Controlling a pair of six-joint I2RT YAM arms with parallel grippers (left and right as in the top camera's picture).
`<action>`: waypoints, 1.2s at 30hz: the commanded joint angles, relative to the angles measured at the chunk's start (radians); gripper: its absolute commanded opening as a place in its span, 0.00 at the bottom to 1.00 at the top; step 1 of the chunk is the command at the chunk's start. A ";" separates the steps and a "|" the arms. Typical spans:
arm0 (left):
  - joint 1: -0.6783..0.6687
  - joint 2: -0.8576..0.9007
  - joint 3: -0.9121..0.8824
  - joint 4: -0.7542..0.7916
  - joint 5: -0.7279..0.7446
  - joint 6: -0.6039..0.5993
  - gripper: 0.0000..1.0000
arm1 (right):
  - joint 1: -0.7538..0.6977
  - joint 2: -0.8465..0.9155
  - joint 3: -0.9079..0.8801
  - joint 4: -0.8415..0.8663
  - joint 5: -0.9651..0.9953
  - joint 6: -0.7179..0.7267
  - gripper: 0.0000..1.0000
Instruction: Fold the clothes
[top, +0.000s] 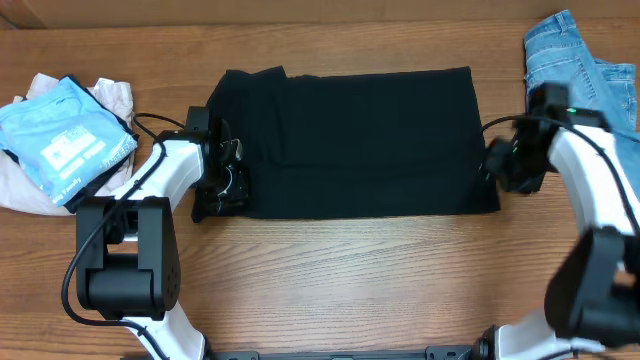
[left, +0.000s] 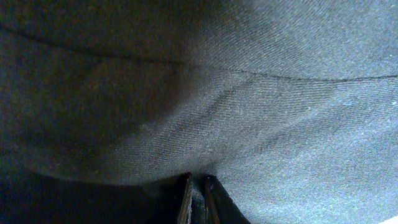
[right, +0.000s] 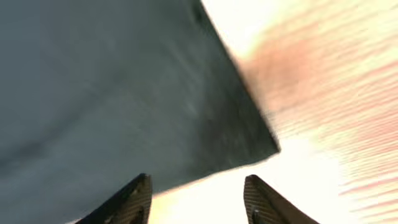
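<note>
- The T-shirt (top: 360, 140) lies flat in the middle of the table (top: 330, 270). It forms a wide black rectangle, with a small flap standing out at its far left corner.
- My left gripper (top: 228, 175) sits at the T-shirt's left edge, near the front corner.
- In the left wrist view, my left fingers (left: 185, 199) stand almost together. A thin fold of the black fabric is pinched between them, and fabric fills the rest of that view.
- My right gripper (top: 493, 165) sits at the T-shirt's right edge.
- In the right wrist view, my right fingers (right: 134, 202) are spread wide and hold nothing. A corner of the T-shirt lies on the wood ahead of them. This view is blurred.
- The jeans (top: 580, 60) lie at the far right corner of the table, apart from the T-shirt.
- A blue garment (top: 60, 140) with white print rests on a pale cloth (top: 115, 98) at the left edge, well apart from the T-shirt.
</note>
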 joint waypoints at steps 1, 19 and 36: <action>-0.006 0.027 -0.017 0.003 -0.025 -0.007 0.13 | -0.016 0.002 0.009 0.005 0.060 0.001 0.53; -0.006 0.027 -0.017 -0.031 -0.051 -0.006 0.13 | -0.063 0.174 -0.038 0.004 0.091 -0.019 0.58; -0.006 0.027 -0.017 -0.034 -0.051 -0.006 0.14 | -0.063 0.174 -0.218 0.193 0.053 -0.019 0.22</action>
